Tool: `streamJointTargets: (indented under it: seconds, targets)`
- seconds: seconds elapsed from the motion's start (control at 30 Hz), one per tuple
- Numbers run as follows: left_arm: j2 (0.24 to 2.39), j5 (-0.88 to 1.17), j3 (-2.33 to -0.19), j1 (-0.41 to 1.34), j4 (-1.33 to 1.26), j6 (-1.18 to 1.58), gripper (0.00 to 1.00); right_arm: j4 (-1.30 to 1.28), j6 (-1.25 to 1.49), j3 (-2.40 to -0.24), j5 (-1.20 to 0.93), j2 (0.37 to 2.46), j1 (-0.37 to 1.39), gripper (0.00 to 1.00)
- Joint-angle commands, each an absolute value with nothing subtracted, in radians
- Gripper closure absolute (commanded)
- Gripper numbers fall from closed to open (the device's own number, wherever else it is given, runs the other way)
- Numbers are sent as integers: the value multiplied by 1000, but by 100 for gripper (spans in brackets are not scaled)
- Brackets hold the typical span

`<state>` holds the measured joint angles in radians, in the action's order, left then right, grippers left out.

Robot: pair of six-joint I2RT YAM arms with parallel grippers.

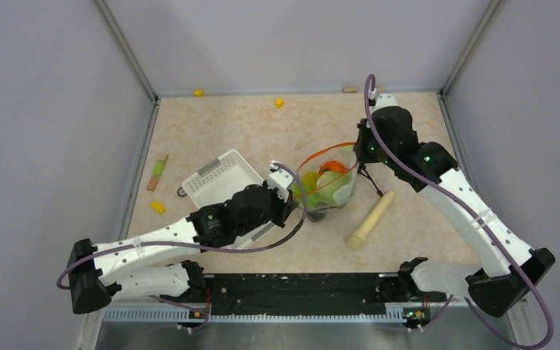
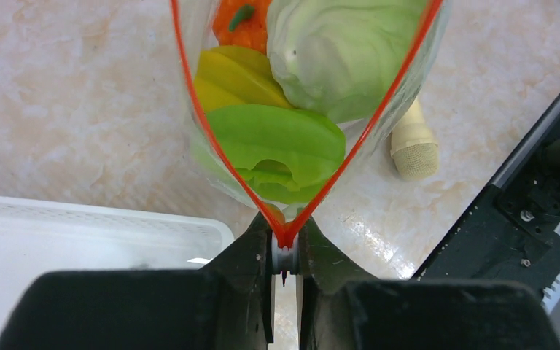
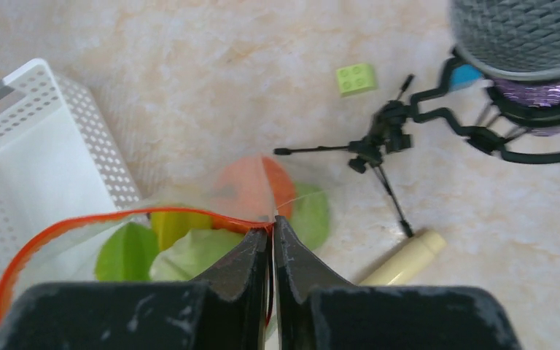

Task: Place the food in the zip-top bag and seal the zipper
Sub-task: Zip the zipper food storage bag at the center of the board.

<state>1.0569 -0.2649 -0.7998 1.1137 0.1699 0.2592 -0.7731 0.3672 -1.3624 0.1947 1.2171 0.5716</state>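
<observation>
Left gripper pinches one zipper end, right gripper the other. All three views show food, some of it maybe cabbage. Bag sits far from edges of the desk.

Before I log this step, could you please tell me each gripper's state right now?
Left gripper: closed, pinching one end of the zipper.
Right gripper: closed, pinching the zipper's other end.

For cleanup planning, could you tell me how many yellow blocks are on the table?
3 yellow blocks: two by the far wall, one left of the white basket; more may be hidden.
</observation>
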Motion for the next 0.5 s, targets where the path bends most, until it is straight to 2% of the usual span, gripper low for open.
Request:
streamJointTargets:
  seconds: [0.0,0.17,0.33,0.47]
  targets:
    - [972,-183,-871,1117,162,205,100,-702,240,-1330,419,1080,561,93]
    - [969,-72,-888,1117,170,201,100,-650,147,-1251,379,1000,561,87]
    - [1009,-60,-920,1117,269,253,100,-637,72,-1201,264,997,561,58]
    - [1002,-72,-922,1117,316,295,100,-569,-99,-1202,28,1007,561,46]
